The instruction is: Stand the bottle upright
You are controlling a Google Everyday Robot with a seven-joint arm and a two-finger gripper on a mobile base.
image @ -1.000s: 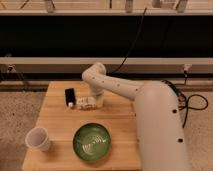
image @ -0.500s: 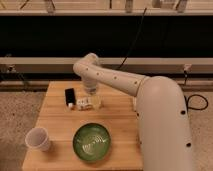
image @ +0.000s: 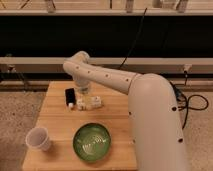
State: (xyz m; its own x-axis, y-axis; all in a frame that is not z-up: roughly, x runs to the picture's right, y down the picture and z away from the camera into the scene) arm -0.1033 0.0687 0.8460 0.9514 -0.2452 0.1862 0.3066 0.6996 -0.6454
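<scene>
The bottle (image: 91,103) is small and whitish. It lies on its side on the wooden table (image: 55,120), near the back and just right of a black object (image: 70,96). My gripper (image: 83,92) hangs from the bent white arm (image: 107,76), pointing down right behind and above the bottle's left end. It is open and holds nothing.
A green bowl (image: 92,142) sits at the table's front centre and a white cup (image: 39,138) at the front left. My large white arm body (image: 157,125) covers the table's right side. A dark wall with rails runs behind.
The arm's elbow has swung left across the back of the table, and the gripper has risen higher above the lying bottle. The bottle, bowl and cup have not moved.
</scene>
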